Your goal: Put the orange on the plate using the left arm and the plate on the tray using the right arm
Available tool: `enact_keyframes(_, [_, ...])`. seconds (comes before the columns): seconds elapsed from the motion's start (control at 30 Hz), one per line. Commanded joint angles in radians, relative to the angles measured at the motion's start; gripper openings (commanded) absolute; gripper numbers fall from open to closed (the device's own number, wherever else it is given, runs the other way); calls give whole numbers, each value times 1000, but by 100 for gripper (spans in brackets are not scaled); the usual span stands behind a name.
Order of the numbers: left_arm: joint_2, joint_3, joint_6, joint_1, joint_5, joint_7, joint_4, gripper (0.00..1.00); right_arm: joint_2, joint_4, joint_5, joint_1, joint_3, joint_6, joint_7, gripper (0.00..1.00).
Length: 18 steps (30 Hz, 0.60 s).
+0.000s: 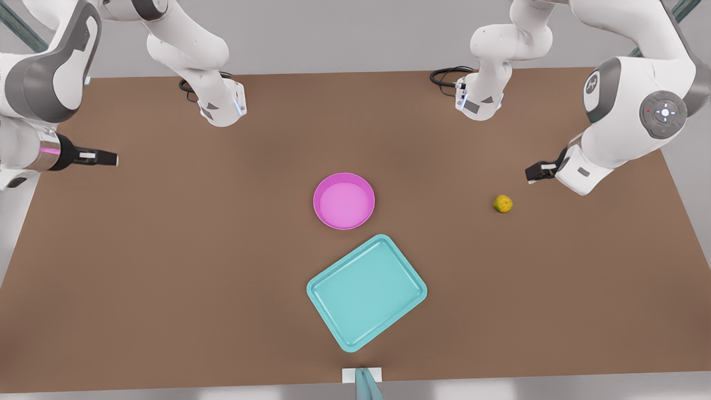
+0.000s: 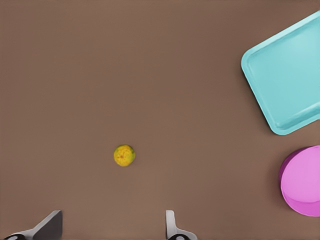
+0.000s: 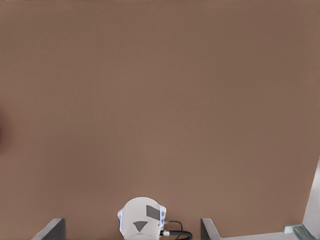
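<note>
Orange [image 1: 502, 204]: lies alone on the brown worktop [image 1: 166, 250], well apart from the plate, toward the front view's right.
Plate [image 1: 344, 200]: pink, bare, mid-worktop, just beside the tray's far corner without touching.
Tray [image 1: 366, 292]: turquoise, set askew, nearer the camera than the plate.
Left hand [image 1: 537, 171]: hovers near the orange, fingers [image 2: 172, 227] spread apart, grasping nothing.
Right hand [image 1: 105, 159]: waits at the front view's left over bare worktop, fingers [image 3: 209, 230] released.
</note>
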Motion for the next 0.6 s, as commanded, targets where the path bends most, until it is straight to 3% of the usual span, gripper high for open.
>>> enact_keyframes(0.0, [2,-1,22,-3,0,-28,-1,100,-2,1,-20,5,0,39,-48,100])
enact_keyframes(0.07, [71,1,65,8,-1,-40,-83,100,-2,2,-18,5,1,39,-48,100])
enact_keyframes(0.1, [94,19,276,17,-1,-43,-249,100,0,2,-13,5,1,39,-48,100])
enact_keyframes(0.2, [144,99,726,24,-3,253,-550,100,20,-1,-9,1,1,39,-47,100])
enact_keyframes(0.3, [188,124,896,24,-1,328,-648,100,18,15,-12,0,4,28,-47,100])
enact_keyframes(0.57, [217,124,878,21,-1,328,-731,100,7,4,-6,3,7,19,-45,100])
